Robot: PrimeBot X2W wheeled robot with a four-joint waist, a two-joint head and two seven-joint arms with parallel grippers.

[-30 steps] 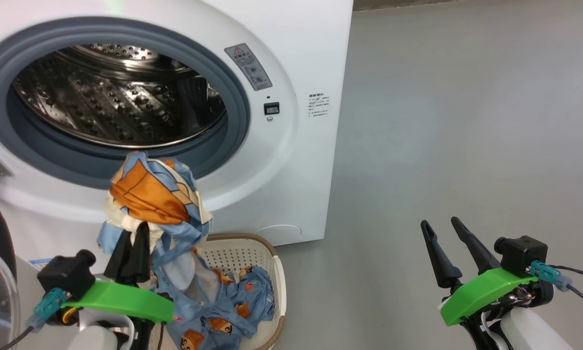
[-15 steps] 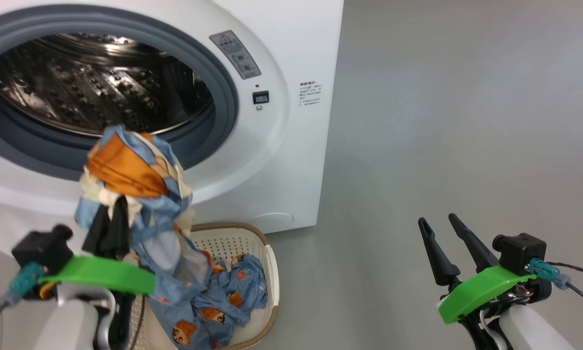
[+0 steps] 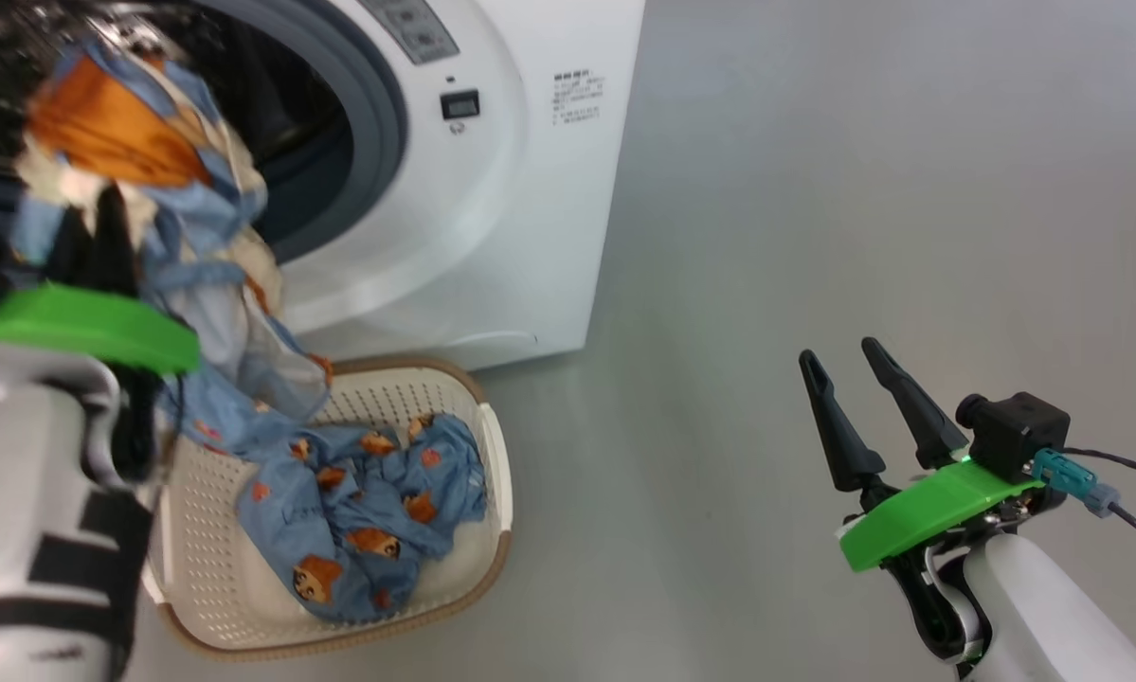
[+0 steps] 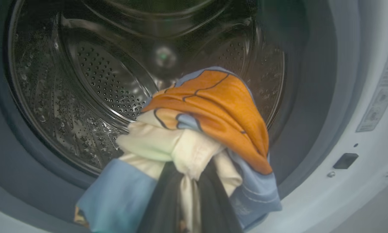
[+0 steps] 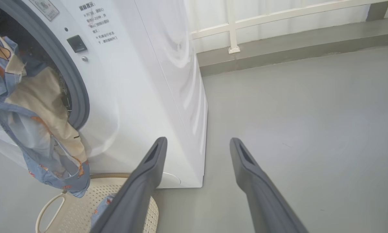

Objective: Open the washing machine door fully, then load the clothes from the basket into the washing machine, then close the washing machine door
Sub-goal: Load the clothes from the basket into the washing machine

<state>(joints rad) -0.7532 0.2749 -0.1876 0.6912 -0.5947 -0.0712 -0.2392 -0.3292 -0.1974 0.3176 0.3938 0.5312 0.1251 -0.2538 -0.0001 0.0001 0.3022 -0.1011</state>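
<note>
blue-and-orange clothes [image 4: 213, 106] are bunched in the left gripper [image 4: 187, 181], fingers clamped on them at the mouth of the washing machine [image 3: 530, 218], a long tail hanging over the basket [image 3: 492, 445] at near left. that tail could catch on the grey gasket [image 3: 378, 114] or drag back out if let go too shallow; the right gripper [image 3: 839, 352] waits near right, fingers apart.

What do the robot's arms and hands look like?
Left tool and right tool: long pointy black fingers on bright green brackets. The right has a black camera box, teal plug and dark cable. Forearms are white; the left has black bands.
</note>
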